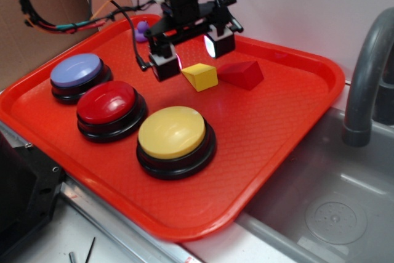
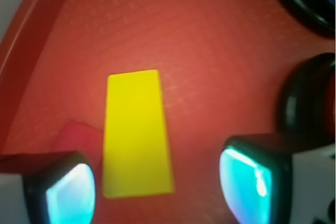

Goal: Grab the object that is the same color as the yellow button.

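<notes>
A small yellow block (image 1: 201, 76) lies on the red tray (image 1: 277, 121) near its far side; the wrist view shows the same block (image 2: 137, 134) as a tall yellow slab. My gripper (image 1: 191, 55) hangs open just above and behind it, its two glowing pads spread wide. In the wrist view my gripper (image 2: 160, 192) has the block's near end between its pads, closer to the left pad, with nothing gripped. The yellow button (image 1: 173, 137) with its domed top and black base stands at the tray's front.
A red wedge block (image 1: 244, 75) lies right beside the yellow block. A red button (image 1: 108, 106) and a lavender-blue button (image 1: 78, 74) stand on the left. A purple duck (image 1: 143, 29) sits at the tray's far edge. A grey sink (image 1: 335, 210) and faucet (image 1: 366, 72) are on the right.
</notes>
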`<state>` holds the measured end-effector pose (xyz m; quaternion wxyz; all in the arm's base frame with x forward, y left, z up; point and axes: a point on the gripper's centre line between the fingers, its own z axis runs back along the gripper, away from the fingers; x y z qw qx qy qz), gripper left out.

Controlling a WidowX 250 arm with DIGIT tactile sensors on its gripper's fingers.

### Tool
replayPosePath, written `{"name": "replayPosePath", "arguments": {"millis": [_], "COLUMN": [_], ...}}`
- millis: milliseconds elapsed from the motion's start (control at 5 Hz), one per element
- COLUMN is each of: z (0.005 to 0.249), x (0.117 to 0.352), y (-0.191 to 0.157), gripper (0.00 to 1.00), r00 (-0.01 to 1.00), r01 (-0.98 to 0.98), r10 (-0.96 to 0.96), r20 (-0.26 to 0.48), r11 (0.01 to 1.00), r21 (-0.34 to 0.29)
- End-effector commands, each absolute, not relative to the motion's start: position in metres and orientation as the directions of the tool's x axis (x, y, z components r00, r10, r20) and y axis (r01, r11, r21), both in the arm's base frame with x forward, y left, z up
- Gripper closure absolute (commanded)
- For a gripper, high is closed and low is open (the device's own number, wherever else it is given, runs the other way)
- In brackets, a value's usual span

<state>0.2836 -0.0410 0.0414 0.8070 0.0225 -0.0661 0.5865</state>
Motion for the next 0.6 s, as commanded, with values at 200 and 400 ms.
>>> {"name": "replayPosePath", "arguments": {"millis": [200,400], "z": [0.023,0.018], "x": [0.3,0.299], "y": [-0.037,-0.036], "gripper": [0.01,1.0], "r00": [0.308,0.313], "r01": [-0.946,-0.943], "r10": [0.934,0.933], "r20": [0.182,0.179], "r11": [0.321,0.328], "r21": [-0.048,-0.059]}}
